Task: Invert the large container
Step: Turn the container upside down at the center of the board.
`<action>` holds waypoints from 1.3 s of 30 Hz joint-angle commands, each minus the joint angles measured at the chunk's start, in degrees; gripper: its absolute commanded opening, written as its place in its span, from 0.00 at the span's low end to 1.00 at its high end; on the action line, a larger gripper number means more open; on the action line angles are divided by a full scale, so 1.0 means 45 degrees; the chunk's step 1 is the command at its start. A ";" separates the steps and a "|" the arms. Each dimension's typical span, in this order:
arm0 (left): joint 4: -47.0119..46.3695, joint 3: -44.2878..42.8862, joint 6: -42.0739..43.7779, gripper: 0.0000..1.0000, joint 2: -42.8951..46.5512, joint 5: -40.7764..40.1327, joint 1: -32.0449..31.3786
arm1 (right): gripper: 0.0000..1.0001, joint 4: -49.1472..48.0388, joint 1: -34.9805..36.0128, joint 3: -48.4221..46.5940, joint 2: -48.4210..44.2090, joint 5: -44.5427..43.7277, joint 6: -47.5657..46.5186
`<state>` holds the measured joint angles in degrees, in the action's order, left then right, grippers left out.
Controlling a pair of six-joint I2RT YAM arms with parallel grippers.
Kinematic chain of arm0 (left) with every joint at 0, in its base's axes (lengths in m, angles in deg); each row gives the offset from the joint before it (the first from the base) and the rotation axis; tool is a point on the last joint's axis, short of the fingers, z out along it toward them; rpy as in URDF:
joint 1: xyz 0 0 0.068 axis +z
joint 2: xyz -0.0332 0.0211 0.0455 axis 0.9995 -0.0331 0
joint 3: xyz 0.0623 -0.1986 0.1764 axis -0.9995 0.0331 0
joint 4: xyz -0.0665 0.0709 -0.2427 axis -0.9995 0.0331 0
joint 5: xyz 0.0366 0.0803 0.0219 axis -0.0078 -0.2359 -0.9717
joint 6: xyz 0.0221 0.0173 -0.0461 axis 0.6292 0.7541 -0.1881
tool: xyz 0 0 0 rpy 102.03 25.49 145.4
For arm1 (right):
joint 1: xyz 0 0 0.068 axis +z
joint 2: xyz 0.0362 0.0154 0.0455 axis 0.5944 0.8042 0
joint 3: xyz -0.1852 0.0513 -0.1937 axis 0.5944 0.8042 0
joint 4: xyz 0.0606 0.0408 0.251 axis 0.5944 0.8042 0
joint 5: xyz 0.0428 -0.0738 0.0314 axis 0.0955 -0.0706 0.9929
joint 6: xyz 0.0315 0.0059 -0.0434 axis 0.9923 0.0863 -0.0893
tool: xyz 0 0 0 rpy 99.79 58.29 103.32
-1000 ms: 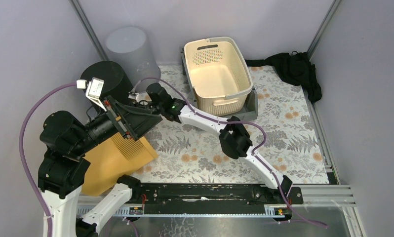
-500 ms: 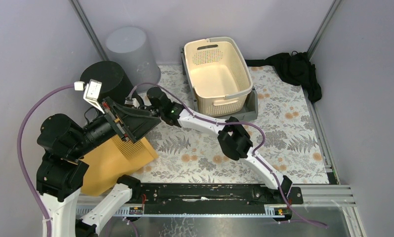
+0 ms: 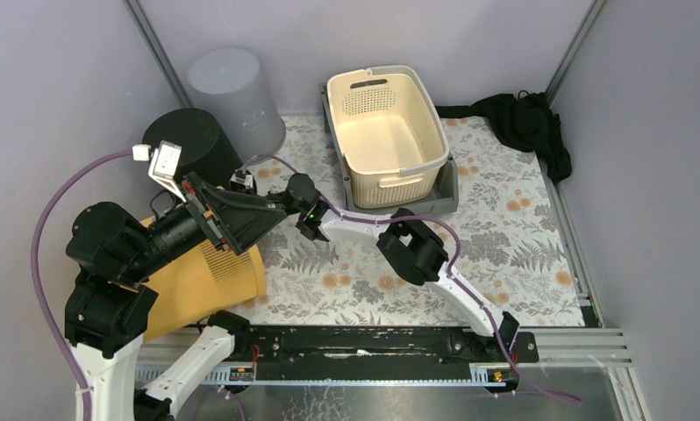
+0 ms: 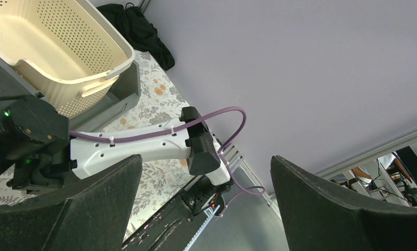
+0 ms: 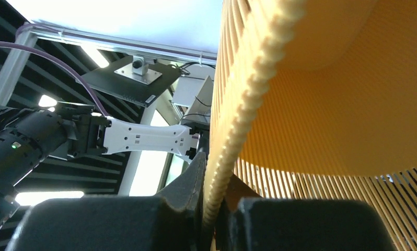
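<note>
One grasp is judged made: the right pincer (image 5: 212, 209) is clamped on the rim of the large container (image 3: 202, 282), tipped at the tabletop's (image 3: 504, 237) left side, the left pincer (image 4: 206, 201) is held wide apart and empty, and a roll mouth-down is called for next.

Nothing you can read in any view: no legible text, label, brand, number or sign on anything shown.

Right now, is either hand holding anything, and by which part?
The right hand grips the orange slatted bin by its rim; the left hand is open and empty.
</note>
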<state>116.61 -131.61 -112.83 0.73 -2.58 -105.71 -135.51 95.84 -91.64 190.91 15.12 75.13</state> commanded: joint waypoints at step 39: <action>-0.0026 0.0237 0.0632 1.00 -0.0230 -0.0092 -0.0056 | 0.25 -0.8819 -0.1366 1.3247 -0.2967 -0.5668 -0.1612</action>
<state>117.35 -131.26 -111.23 -0.21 -2.78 -105.71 -171.75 91.19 -37.02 175.46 -10.78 72.33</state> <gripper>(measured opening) 0.998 0.244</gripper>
